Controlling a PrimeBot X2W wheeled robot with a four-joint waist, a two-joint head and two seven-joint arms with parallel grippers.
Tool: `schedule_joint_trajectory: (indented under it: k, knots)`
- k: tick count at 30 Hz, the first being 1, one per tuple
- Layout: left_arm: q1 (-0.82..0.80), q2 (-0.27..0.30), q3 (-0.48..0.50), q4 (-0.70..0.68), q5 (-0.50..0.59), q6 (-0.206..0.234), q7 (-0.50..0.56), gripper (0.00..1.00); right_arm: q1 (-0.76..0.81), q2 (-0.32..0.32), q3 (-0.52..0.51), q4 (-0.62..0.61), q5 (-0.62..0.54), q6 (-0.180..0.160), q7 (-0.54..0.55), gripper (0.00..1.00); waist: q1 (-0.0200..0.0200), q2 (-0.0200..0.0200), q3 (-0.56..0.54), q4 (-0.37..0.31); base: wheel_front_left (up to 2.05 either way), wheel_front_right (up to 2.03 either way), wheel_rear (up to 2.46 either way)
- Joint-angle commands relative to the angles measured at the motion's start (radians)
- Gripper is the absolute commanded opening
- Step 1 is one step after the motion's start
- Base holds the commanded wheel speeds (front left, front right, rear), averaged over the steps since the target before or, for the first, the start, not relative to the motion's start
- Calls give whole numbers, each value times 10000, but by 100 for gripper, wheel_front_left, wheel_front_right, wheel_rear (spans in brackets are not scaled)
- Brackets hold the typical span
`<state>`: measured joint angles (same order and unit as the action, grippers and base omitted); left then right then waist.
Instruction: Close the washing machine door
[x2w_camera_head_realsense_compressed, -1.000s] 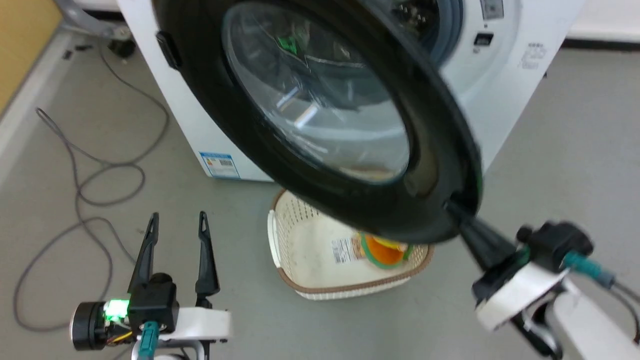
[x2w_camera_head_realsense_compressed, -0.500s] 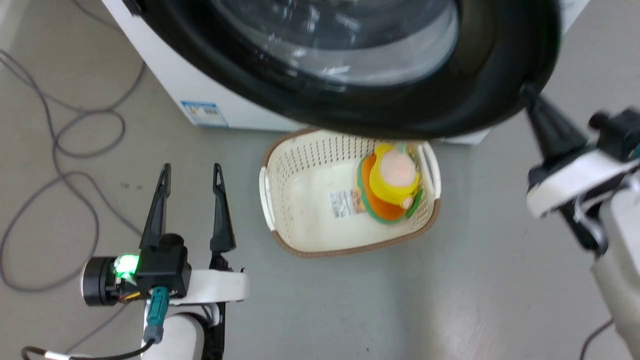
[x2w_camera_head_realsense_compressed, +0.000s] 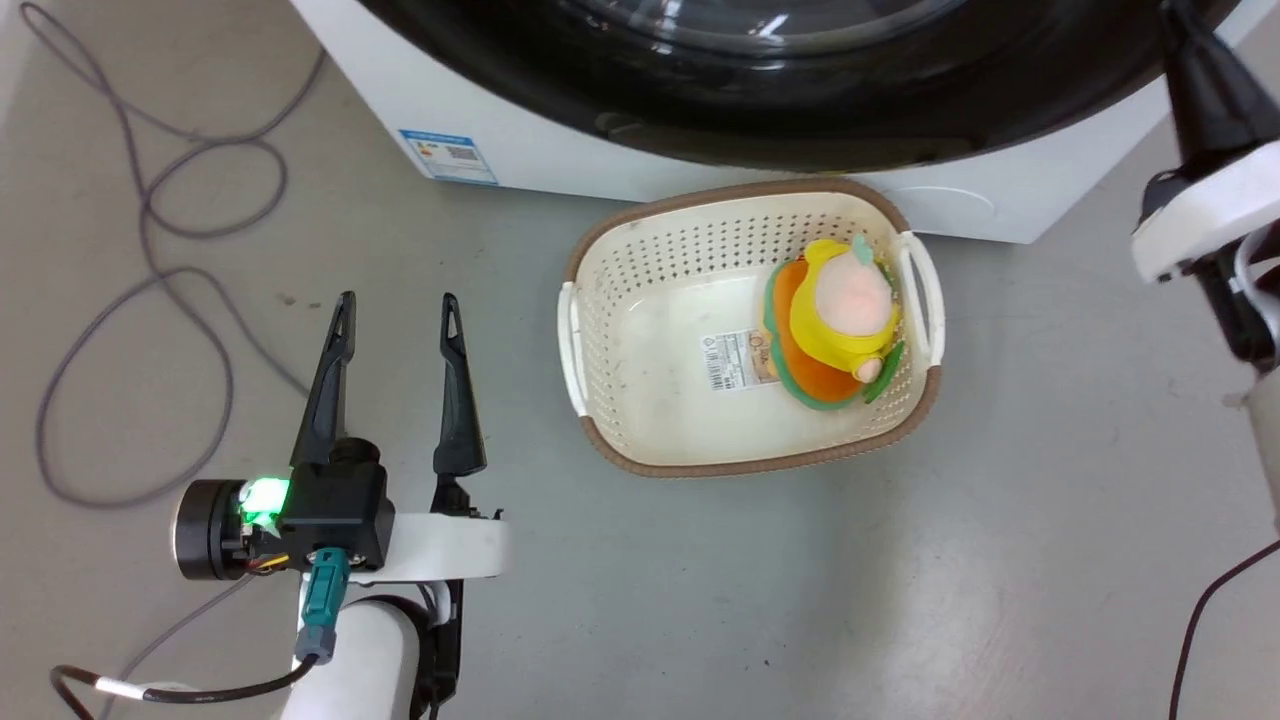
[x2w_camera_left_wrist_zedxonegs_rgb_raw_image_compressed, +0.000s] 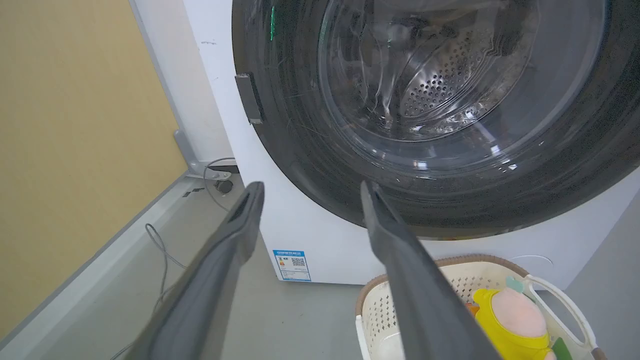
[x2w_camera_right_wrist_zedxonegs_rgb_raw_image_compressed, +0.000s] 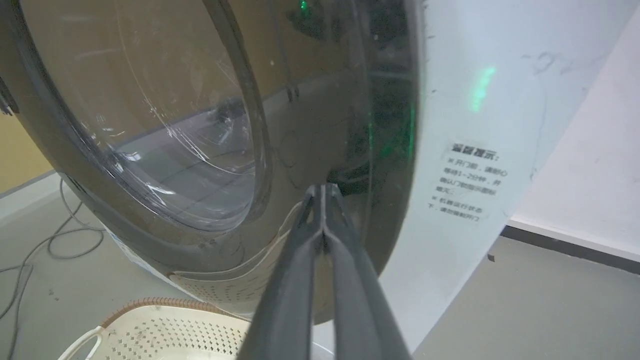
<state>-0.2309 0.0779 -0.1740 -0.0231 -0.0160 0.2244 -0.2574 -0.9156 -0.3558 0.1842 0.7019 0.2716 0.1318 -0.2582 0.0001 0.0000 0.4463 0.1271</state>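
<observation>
The closing push was, in my judgement, in its last part. The washing machine door (x2w_camera_right_wrist_zedxonegs_rgb_raw_image_compressed: 150, 125) lay nearly flat against the front of the washing machine (x2w_camera_right_wrist_zedxonegs_rgb_raw_image_compressed: 475, 100). The right gripper (x2w_camera_right_wrist_zedxonegs_rgb_raw_image_compressed: 322, 192) had its 2 fingers pressed together with nothing between them. Its tips were at the door's black frame, on the side of the machine's front that bears a printed label (x2w_camera_right_wrist_zedxonegs_rgb_raw_image_compressed: 467, 182). The left gripper (x2w_camera_head_realsense_compressed: 397, 305) hung low in front of the machine, its 2 fingers spread and holding nothing.

The next move probably called for a firm, straight press toward the machine until the latch catches. Whether the latch had caught I could not tell, because the seam was dark and full of reflections. The head view also cut off the door's upper part. Whether the tips truly touched the frame was unclear too.
</observation>
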Motion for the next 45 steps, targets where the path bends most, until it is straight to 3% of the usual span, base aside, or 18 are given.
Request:
schedule_joint_trajectory:
  k: [1, 13, 27, 33, 41, 42, 43, 44, 45]
  knots:
    - [-136, -22, 9, 5, 51, -6, -43, 100, -205, 47, -128, 150, -114, -11, -36, 0, -1, 0, 16, 53, 0, 0, 0]
    - [42, -15, 87, 75, 58, 80, -44, 100, 82, 451, -1132, 226, -1037, -11, -36, 0, -1, 0, -335, -18, 0, 0, 0]
    - [940, 193, 278, 277, 43, 110, -44, 100, 2976, 1490, -3033, -4407, -1531, -11, -36, 0, -1, 0, -2171, -731, 0, 0, 0]
    - [1480, 266, 347, 403, 24, 115, -44, 100, 4678, 2165, -2891, -5606, -1846, -11, -36, 0, -1, 0, -2934, -1025, 0, 0, 0]
    - [2239, 350, 389, 524, 32, 127, -44, 100, 6522, 2715, -2054, -5403, -1604, -11, -36, 0, -1, 0, -3638, -1420, 0, 0, 0]
    - [2292, 349, 388, 541, 37, 137, -44, 100, 6701, 2774, -1999, -5358, -1519, -11, -36, 7, -1, 0, -3698, -1460, 0, 0, 0]
    - [2341, 346, 387, 556, 39, 146, -44, 100, 6892, 2823, -1920, -5320, -1463, -11, -36, 29, -1, 0, -3756, -1499, 0, 0, 0]
    - [2388, 344, 385, 569, 41, 153, -44, 100, 7077, 2869, -1870, -5289, -1407, -11, -36, 95, -1, 0, -3808, -1535, 0, 0, 0]
    - [2429, 340, 375, 578, 38, 149, -44, 100, 7254, 2908, -1834, -5282, -1377, -11, -36, 100, -1, 0, -3852, -1565, 0, 0, 0]
